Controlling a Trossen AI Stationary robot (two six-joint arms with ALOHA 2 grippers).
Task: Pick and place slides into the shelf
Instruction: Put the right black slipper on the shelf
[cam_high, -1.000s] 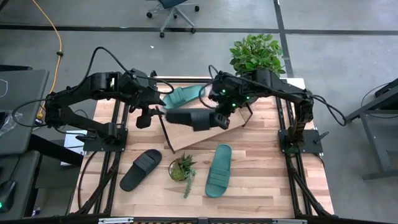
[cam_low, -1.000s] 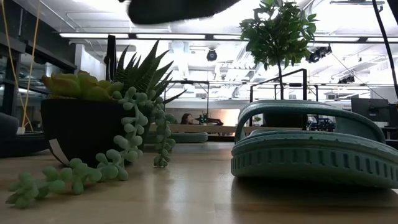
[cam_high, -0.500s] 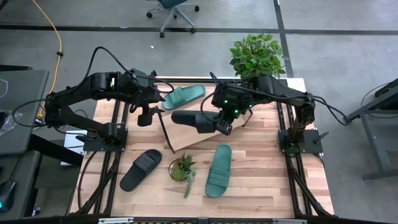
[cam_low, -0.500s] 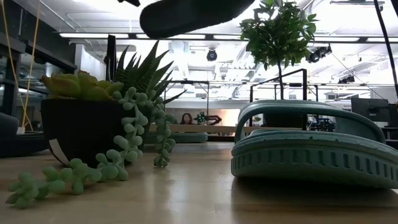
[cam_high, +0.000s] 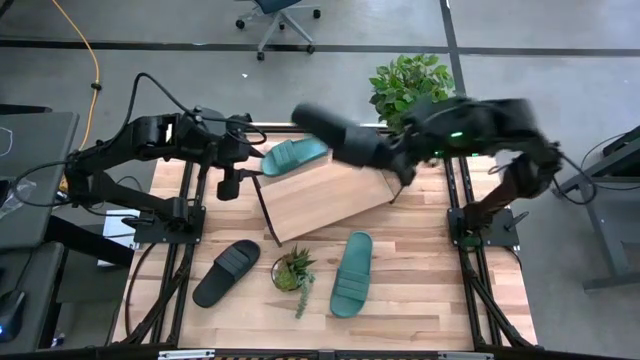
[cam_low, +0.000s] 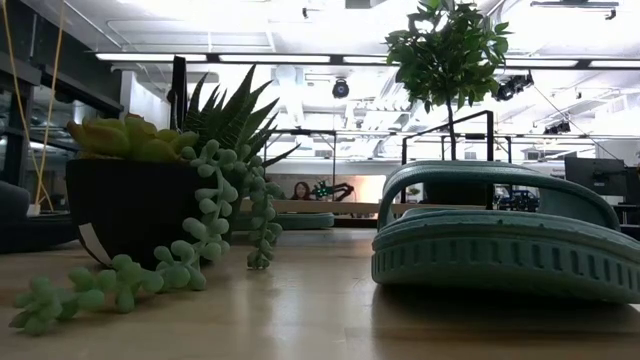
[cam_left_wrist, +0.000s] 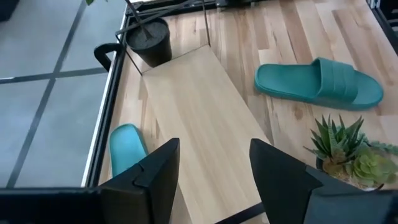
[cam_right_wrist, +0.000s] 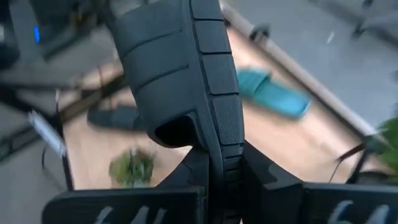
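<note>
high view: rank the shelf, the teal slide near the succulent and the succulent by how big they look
1. shelf
2. teal slide
3. succulent, clearly smallest, on the same tabletop as the slide

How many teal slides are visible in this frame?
2. One teal slide lies at the shelf's upper end near the left pincer; the other teal slide lies on the table beside the succulent.

Black slide (cam_high: 340, 135), clamped in right hand (cam_high: 402, 160), has been lifted from low over the shelf (cam_high: 320, 195) and swung up toward its far edge. It is gone from the low view's top.
</note>
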